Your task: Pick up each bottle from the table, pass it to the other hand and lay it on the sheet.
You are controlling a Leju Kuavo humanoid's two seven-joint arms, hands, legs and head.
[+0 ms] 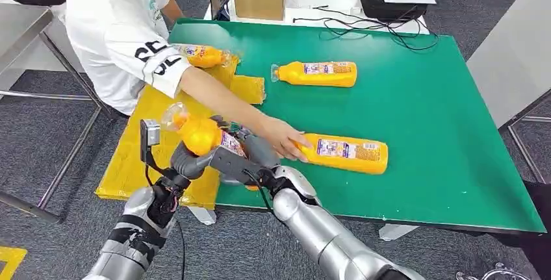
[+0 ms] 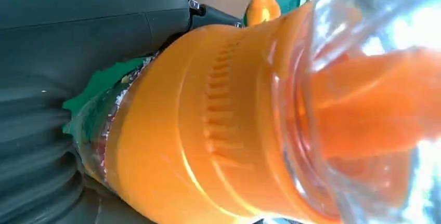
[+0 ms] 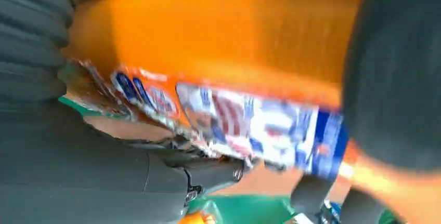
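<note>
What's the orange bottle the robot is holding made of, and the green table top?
Bottle: probably glossy plastic, with bright highlights, a see-through cap and a printed label. Table top: a flat matte green sheet, perhaps felt or painted board; the pictures leave that open.

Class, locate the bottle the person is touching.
In the head view, that bottle lies on the green table, right of both robot hands, under the person's hand.

Orange bottles (image 1: 346, 152) bearing blue-red-white labels are lying on a green desk (image 1: 429, 98) beside a yellow sheet (image 1: 140, 156)
</note>
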